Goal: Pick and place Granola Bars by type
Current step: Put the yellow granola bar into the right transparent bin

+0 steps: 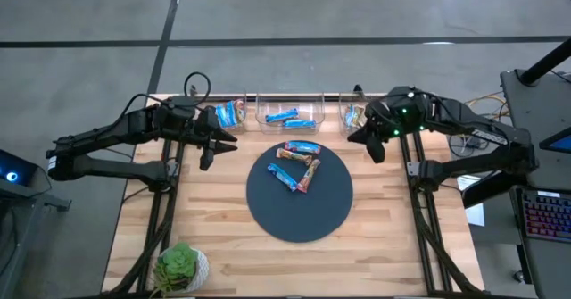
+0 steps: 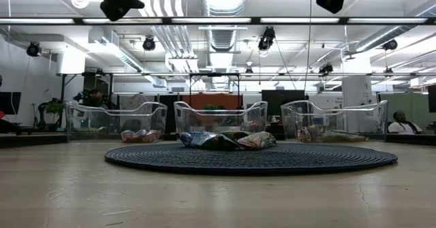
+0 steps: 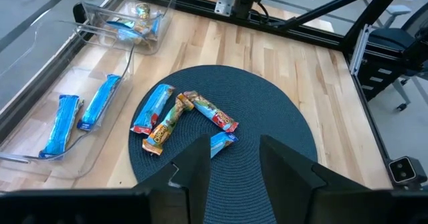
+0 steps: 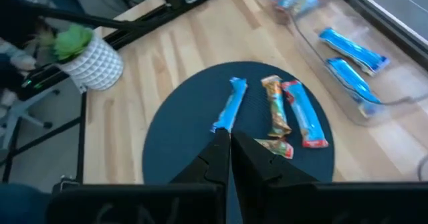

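Wooden table of pale planks carries everything. Largest item on it: dark round disc at table centre, ribbed surface. Two dark arms reach in from either side at the table's far edge.

Three clear bins along the far edge: left bin, middle bin, right bin. Potted succulent in a white pot stands at the near left corner.

Left gripper hangs above bare wood between left bin and disc; fingers stand partly apart, a narrow gap, nothing between them. Right gripper hangs above bare wood near the right bin, just off the disc's far right rim; jaws pressed together, empty.

Granola Bars: four in a loose cluster on the far half of the disc. One blue with red/white bar, one brown-tan bar touching it, one red-edged bar angled beside them, one bright blue bar nearest disc centre. Two bright blue bars lie in the middle bin. Left bin holds blue-and-white wrappers, count unclear. Right bin holds wrapped bars, type unclear.
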Robot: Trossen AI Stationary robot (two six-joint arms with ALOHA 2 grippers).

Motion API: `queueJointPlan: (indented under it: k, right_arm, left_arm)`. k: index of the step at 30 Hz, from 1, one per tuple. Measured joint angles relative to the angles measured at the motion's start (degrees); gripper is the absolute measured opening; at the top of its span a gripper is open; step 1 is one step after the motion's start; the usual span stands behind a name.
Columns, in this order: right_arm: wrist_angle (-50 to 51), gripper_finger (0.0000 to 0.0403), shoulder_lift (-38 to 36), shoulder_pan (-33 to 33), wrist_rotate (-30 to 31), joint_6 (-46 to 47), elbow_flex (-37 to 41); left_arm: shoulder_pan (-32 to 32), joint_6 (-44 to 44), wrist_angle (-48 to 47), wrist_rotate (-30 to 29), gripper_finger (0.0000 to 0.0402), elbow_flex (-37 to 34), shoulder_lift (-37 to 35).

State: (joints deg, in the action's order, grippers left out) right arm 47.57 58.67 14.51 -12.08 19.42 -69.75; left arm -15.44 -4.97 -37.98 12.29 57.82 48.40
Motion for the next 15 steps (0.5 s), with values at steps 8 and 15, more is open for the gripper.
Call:
queueJointPlan:
  k: [8,15]
  right_arm:
    - [-0.4,0.0008,0.3,-2.6,0.0,-0.6,-0.1]
    - [-0.5,0.0008,0.8,-2.6,0.1,-1.7,-0.1]
  left_arm:
    - [0.0,0.0,0.0,0.0,0.0112,0.0,0.0]
    - [0.0,0.3,0.0,0.0,0.0107,0.0,0.0]
